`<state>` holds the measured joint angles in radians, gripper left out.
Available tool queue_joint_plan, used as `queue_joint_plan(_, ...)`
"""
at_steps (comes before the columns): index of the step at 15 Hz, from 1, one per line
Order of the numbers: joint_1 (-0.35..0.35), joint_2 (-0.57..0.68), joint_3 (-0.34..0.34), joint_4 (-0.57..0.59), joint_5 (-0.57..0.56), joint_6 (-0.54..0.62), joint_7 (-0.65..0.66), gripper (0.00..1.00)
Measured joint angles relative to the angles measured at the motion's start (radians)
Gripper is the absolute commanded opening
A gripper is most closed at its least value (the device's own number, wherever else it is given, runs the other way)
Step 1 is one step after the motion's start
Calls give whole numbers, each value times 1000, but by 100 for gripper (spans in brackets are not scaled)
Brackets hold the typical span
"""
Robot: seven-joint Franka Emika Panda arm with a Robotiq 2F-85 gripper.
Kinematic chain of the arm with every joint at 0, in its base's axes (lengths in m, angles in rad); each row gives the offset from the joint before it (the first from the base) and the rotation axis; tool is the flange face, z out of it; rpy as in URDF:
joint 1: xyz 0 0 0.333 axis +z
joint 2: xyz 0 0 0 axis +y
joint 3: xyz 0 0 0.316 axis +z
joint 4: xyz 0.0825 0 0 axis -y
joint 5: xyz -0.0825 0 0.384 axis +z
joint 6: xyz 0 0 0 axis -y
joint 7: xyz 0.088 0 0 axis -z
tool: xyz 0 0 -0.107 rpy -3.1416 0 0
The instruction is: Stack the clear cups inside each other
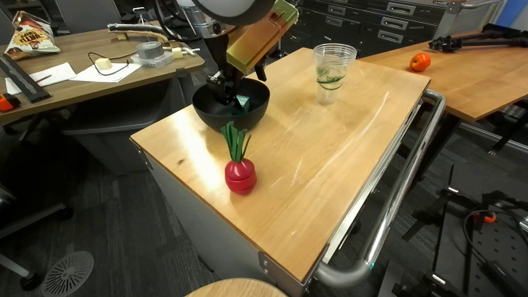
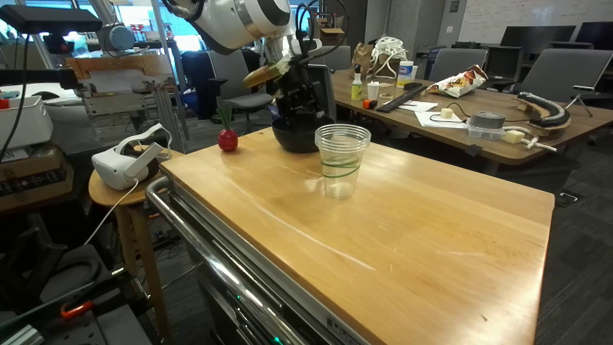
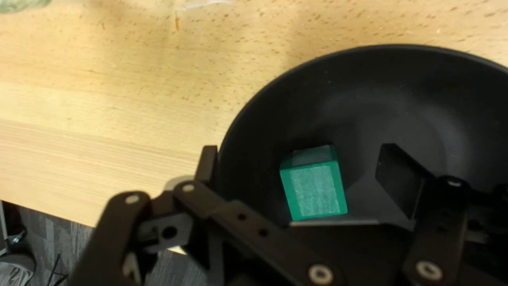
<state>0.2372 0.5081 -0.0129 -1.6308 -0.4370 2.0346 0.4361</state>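
One rectangular, light-brown wooden cart top (image 1: 313, 165), scratched and bordered along an edge by a tubular metal handle (image 1: 396, 198), carries the things described below. Over it bends a white-and-grey robot arm (image 2: 220, 23), whose black two-fingered gripper (image 3: 299, 163) points down into a round, matte-black bowl (image 1: 218, 121). The gripper's fingers stand wide apart.

Next in size is a nested stack of clear, colourless plastic cups (image 2: 341, 163). It rests on the wood outside the bowl, off to the side of the gripper and well apart from it. Several rims lie layered at the top; their exact number cannot be told. Near the bowl, and well apart from the cups, stands a round, red radish-shaped object (image 1: 240, 177) topped with green leaves. Smallest is a green, cube-like block (image 3: 315, 184) in the bowl, between the spread fingers, with a gap visible on both sides.

The whole stack shows in both exterior views; the wrist view has just a translucent greenish sliver (image 3: 20, 4) in its upper left corner, too cropped to name. Dark green printing (image 1: 333, 79) on the cups is seen in an exterior view.

The stack is upright, wide mouths up, narrow bases down, its long axis vertical.
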Motion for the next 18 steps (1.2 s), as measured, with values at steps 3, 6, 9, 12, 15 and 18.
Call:
queue_joint_plan(3,6,0,1,25,0,0,-26,100)
queue_joint_plan(6,12,1,6,51,0,-4,-64,100)
queue_joint_plan(9,13,14,12,72,0,-15,-102,100)
queue_joint_plan(12,10,55,12,110,0,-51,-134,92)
queue_joint_plan(15,5,109,11,156,0,-87,-163,91)
queue_joint_plan(18,2,161,10,198,0,-100,-187,61)
